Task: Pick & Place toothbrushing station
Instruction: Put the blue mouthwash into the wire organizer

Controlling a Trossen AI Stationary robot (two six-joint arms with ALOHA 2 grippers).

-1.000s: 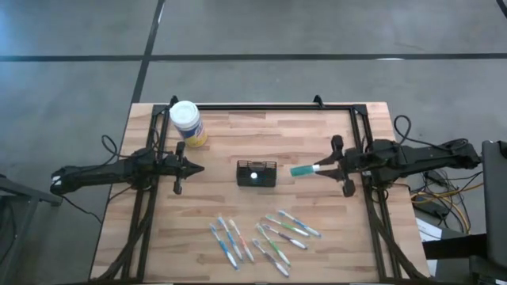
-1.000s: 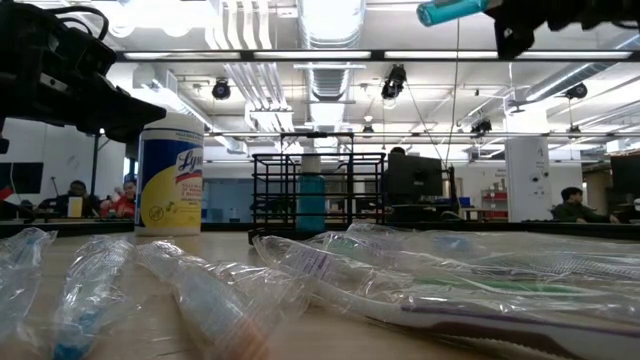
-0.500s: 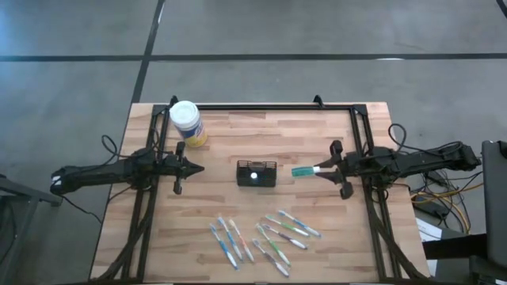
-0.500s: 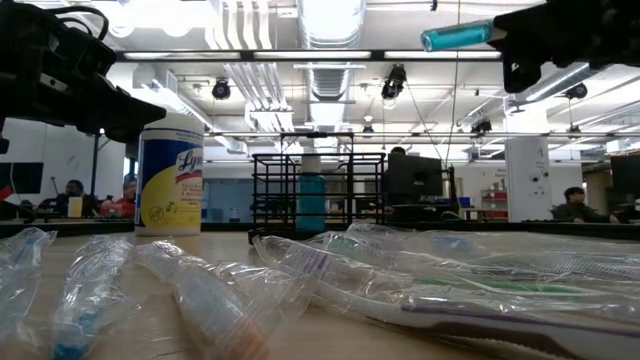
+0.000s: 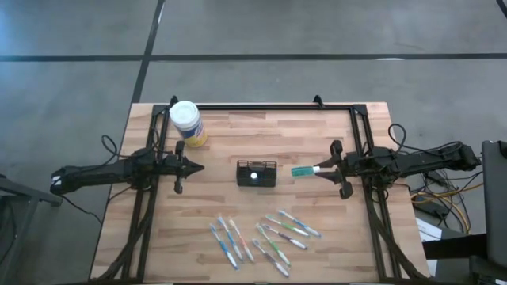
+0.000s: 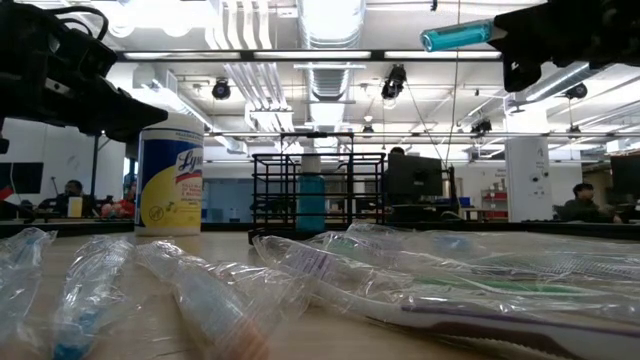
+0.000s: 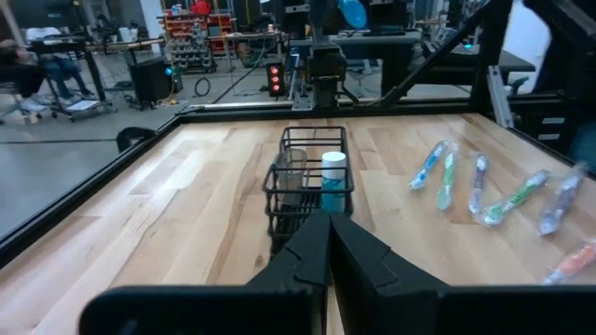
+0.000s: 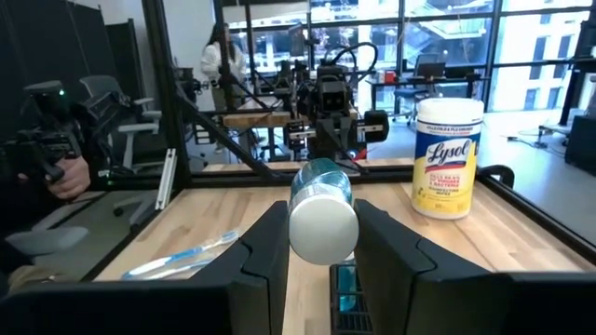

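Observation:
The toothbrushing station (image 5: 257, 173) is a small black mesh box standing on the table's middle. A teal tube with a white top (image 7: 332, 177) stands upright in it. My right gripper (image 5: 322, 169) hangs to the right of the station, well above the table, shut on another teal tube (image 5: 303, 170) that shows high up in the low view (image 6: 455, 36). Left of the station my left gripper (image 5: 198, 167) is shut with nothing in it, its fingers (image 7: 329, 219) pointing at the box. My right gripper pinches the teal tube by its white end (image 8: 323, 226) between its two fingers. The fingers come level from the table's right side and lie along the tube. The tube is lifted clear and lies level, its teal end pointing at the station.
A yellow wipes canister with a white lid (image 5: 188, 123) stands at the far left. Several wrapped toothbrushes (image 5: 261, 236) lie scattered near the front edge. A black frame (image 5: 261, 106) runs along the table's far and side edges. People sit in the room beyond.
My right gripper has sunk a little with the teal tube and tipped slightly, then held still. The tube stays level and clear of the table.

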